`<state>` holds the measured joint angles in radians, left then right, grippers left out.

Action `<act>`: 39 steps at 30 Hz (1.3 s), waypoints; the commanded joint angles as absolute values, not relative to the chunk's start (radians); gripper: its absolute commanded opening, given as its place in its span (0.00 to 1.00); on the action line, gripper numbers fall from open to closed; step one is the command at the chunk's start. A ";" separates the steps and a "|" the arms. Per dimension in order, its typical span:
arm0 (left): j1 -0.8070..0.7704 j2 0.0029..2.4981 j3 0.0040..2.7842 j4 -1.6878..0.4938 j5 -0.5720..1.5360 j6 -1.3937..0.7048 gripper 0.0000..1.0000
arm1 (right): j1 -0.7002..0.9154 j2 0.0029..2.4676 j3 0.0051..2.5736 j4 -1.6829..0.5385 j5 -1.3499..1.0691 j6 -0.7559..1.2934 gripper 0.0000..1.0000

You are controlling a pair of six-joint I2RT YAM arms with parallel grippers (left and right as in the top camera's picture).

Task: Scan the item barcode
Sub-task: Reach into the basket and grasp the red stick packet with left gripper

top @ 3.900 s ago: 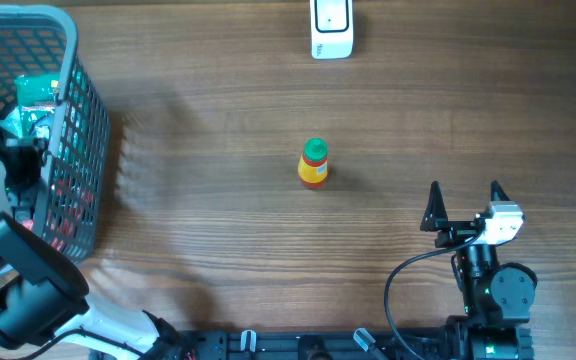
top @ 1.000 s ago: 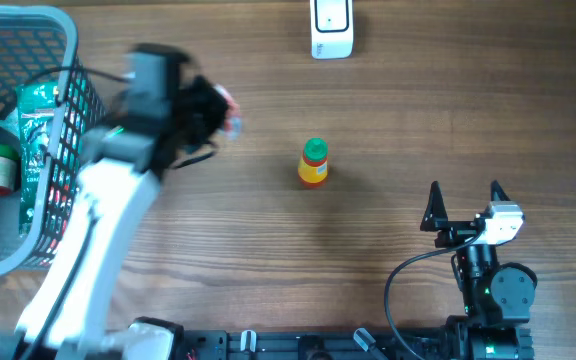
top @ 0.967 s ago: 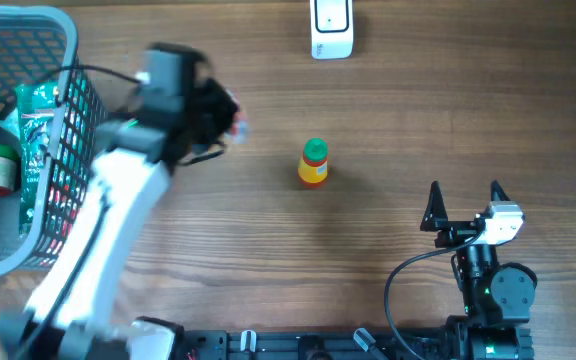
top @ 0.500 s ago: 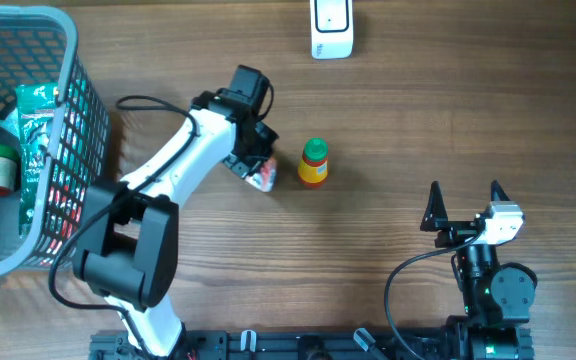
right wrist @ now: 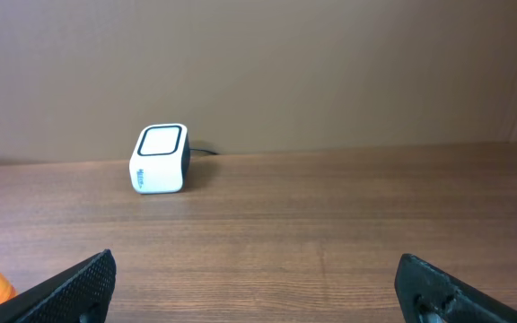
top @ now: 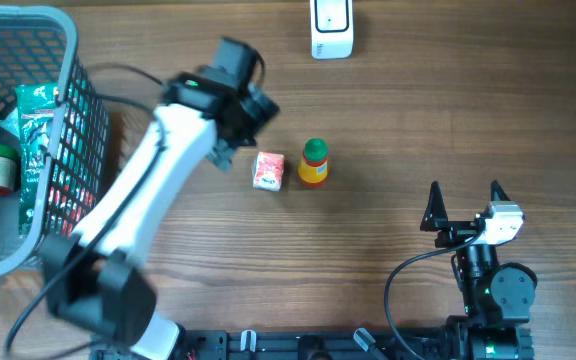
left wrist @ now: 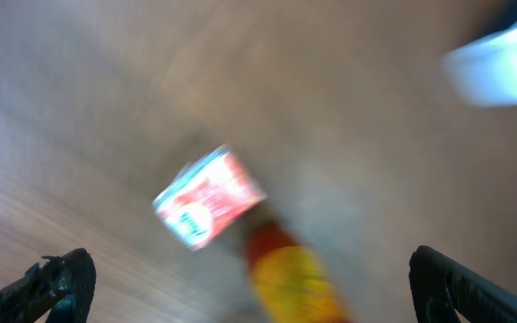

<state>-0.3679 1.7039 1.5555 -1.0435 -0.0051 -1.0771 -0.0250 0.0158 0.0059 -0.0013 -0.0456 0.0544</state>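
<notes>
Brown wood-grain desk (top: pixel 418 110). Small red-and-white carton (top: pixel 268 170) lies free, well short of white box scanner (top: pixel 331 28). Yellow green-capped bottle (top: pixel 313 163) likewise. Left tool (left wrist: pixel 258 289) above carton, spread wide, holding nothing. Right tool (top: pixel 464 195) spread, idle. Carton probably staged in open for scanning.

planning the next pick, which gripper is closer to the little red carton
Left. The left gripper hovers just beside the red carton, fingers apart; the right gripper sits far off, past the bottle.
</notes>
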 commanded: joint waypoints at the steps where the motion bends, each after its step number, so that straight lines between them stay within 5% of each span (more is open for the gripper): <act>1: -0.325 1.544 1.734 -1.065 -0.212 -0.898 1.00 | -0.020 0.014 0.005 0.001 -0.058 0.046 1.00; 11: 0.015 1.316 1.829 -1.109 -0.448 -0.966 1.00 | -0.020 0.014 0.006 0.001 -0.058 0.046 1.00; 14: 0.250 1.309 1.829 -1.204 -0.390 -1.132 1.00 | -0.020 0.014 0.005 0.001 -0.058 0.046 1.00; 21: 0.612 1.425 1.806 -1.358 -0.145 -1.161 1.00 | -0.020 0.014 0.006 0.001 -0.058 0.046 1.00; 39: 0.742 1.706 1.409 -1.277 -0.041 -1.348 1.00 | -0.020 0.014 0.006 0.001 -0.058 0.046 1.00</act>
<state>0.7372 1.6787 1.4899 -1.3308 -0.0536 -1.3159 -0.0250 0.0158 0.0059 -0.0013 -0.0456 0.0544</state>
